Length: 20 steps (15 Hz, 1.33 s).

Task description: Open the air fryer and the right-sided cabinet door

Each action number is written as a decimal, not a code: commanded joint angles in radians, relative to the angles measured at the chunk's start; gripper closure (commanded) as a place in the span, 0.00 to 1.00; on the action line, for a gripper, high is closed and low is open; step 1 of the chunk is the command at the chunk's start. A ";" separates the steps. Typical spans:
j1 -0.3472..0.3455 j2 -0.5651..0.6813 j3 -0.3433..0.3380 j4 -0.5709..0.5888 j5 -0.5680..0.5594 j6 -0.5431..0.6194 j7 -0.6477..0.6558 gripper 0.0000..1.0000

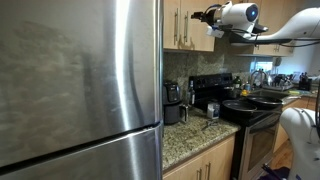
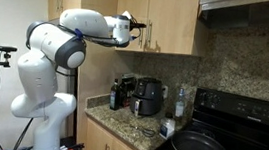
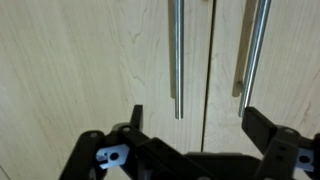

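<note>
The gripper point(image 3: 195, 112) is up at the wall cabinets with its jaws spread wide and nothing between them. In the wrist view the two dark fingertips point(image 3: 137, 112), their linkages and part of the gripper's body show. The rest of the hand is cut off by the bottom edge.

Straight ahead of it is the seam between two wooden doors, both lying flush and shut. The right-sided cabinet door point(image 3: 285, 50) is on the right of that seam. Its slim silver handle point(image 3: 249, 50) runs down its left edge and leans a little in this view. The top of the handle runs out of the picture. The twin door point(image 3: 90, 50) fills the left side.

In an exterior view the gripper point(image 2: 136, 30) hangs just beside the pair of handles. I cannot tell whether it touches them. In an exterior view a big steel fridge point(image 1: 80, 80) blocks the whole left half, and the gripper point(image 1: 207, 16) covers the door's far edge.

The air fryer point(image 2: 149, 97) stands well below, at the back edge of the stone counter point(image 2: 119, 122), near the corner by the stove point(image 2: 242, 108). Its drawer looks fully in. A dark pan point(image 2: 199, 149) sits on the stove's front corner.
</note>
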 commanded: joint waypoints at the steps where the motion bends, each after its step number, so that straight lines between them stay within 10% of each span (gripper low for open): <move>1: -0.022 0.013 -0.039 -0.039 0.077 -0.003 -0.049 0.00; 7: 0.124 0.040 -0.238 0.003 0.127 0.097 -0.088 0.00; 20: 0.298 0.003 -0.318 0.126 -0.075 0.125 -0.077 0.00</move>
